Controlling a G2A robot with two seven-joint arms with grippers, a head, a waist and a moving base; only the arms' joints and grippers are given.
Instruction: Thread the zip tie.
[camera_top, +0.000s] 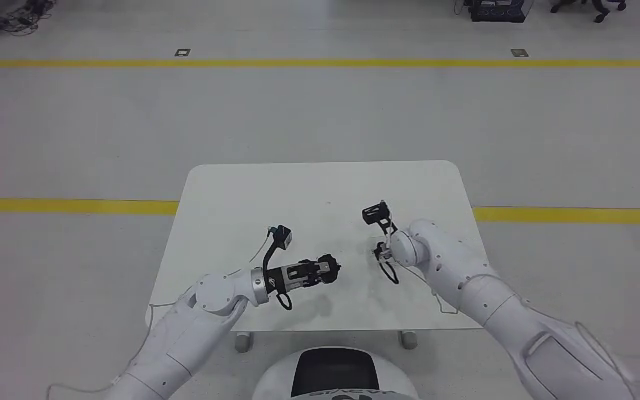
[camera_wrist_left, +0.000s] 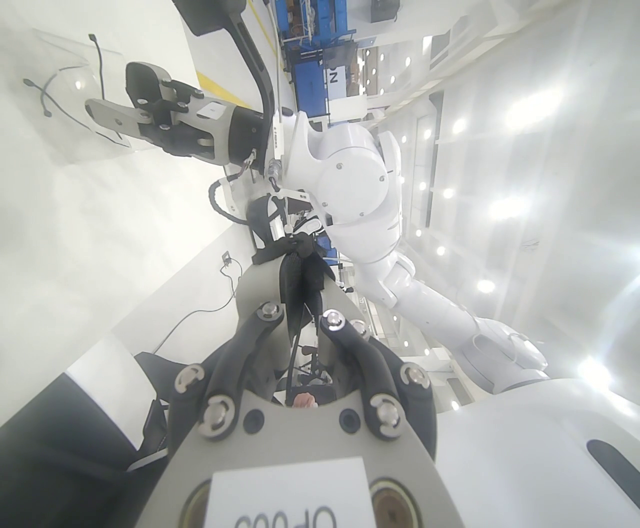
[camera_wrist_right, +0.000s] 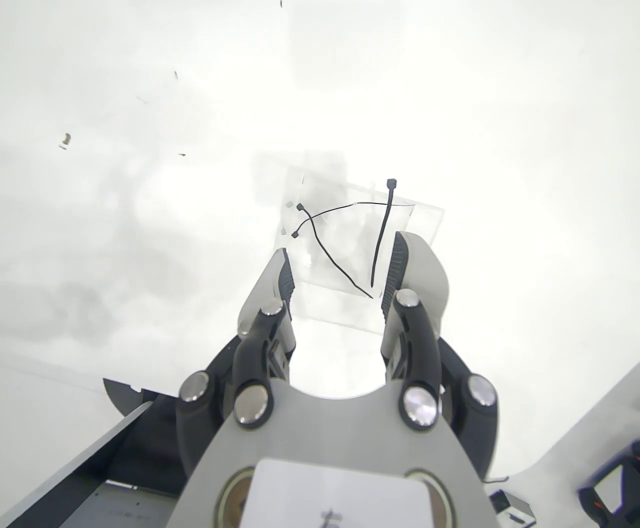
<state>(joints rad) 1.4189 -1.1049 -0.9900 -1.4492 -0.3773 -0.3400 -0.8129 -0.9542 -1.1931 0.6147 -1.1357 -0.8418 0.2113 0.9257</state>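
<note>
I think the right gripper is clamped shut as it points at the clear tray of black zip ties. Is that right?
Not quite. The right gripper is open: the right wrist view shows its jaws spread apart with nothing held between them. The rest stands: it points at the clear tray of black zip ties.

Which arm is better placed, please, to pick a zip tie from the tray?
Right: the right gripper, open, hangs over the clear tray of zip ties; the left gripper is shut, farther off.
</note>
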